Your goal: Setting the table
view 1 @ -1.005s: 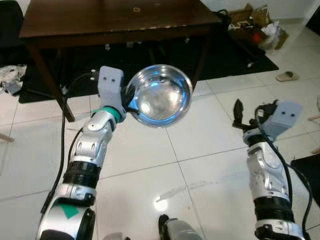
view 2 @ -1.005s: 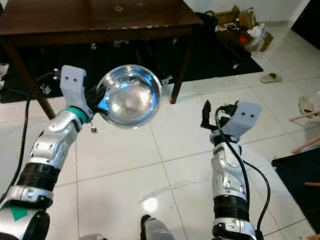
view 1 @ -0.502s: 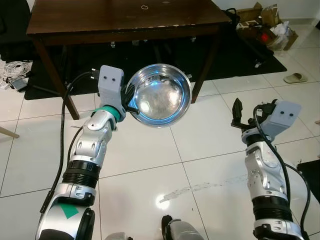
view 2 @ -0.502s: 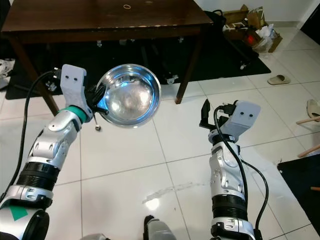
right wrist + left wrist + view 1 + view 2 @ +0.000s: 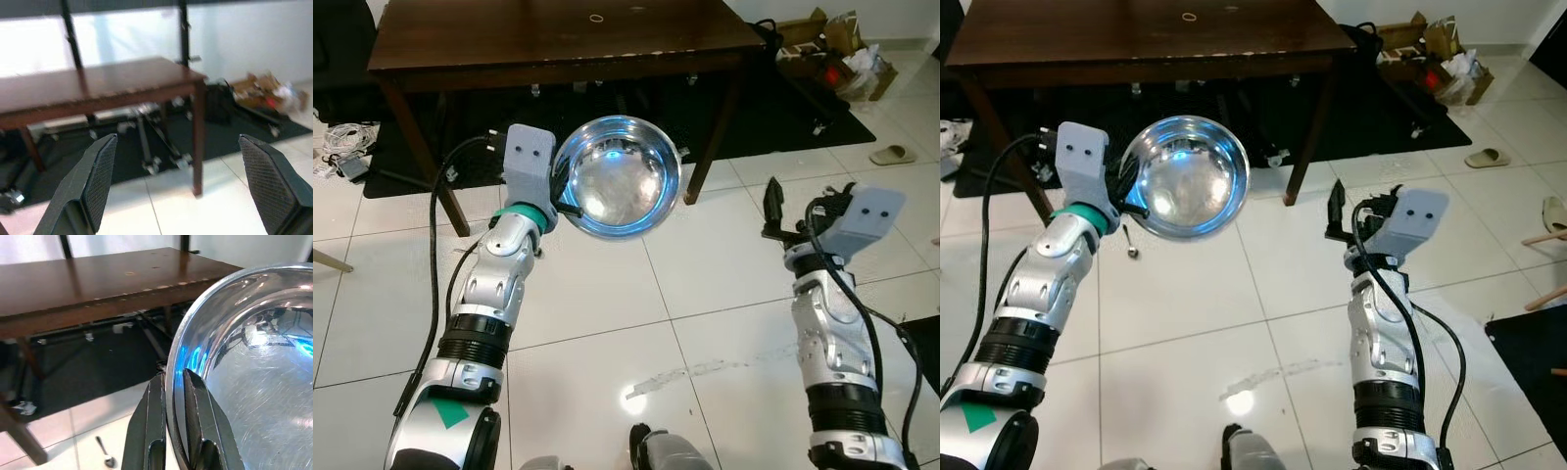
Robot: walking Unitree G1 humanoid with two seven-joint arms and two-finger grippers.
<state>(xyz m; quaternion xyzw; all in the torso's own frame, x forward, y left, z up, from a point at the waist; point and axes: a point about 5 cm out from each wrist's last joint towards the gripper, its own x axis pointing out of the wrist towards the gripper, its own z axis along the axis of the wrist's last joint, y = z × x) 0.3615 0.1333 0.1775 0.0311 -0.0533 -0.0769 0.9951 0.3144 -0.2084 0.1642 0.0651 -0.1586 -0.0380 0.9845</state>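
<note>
A shiny steel bowl (image 5: 619, 178) hangs in the air before me, tilted so that its hollow faces me. My left gripper (image 5: 564, 199) is shut on its rim; in the left wrist view the two black fingers (image 5: 155, 407) pinch the bowl's edge (image 5: 254, 372). Beyond it stands the dark wooden table (image 5: 558, 37) with a small ring (image 5: 596, 18) on its top. Over the tiles to the right, my right gripper (image 5: 181, 169) is held up and open, with nothing between its fingers. A spoon (image 5: 1129, 244) lies on the floor near the table's left leg.
A black rug (image 5: 783, 108) lies under the table. Boxes and clutter (image 5: 832, 54) sit at the back right, and a slipper (image 5: 891, 154) lies on the tiles. Cables (image 5: 340, 147) lie at the left. A wet streak (image 5: 695, 370) marks the white floor.
The view has shifted, so the table shows fuller and more central. Both arms have risen slightly; the bowl stays gripped and the right gripper stays open.
</note>
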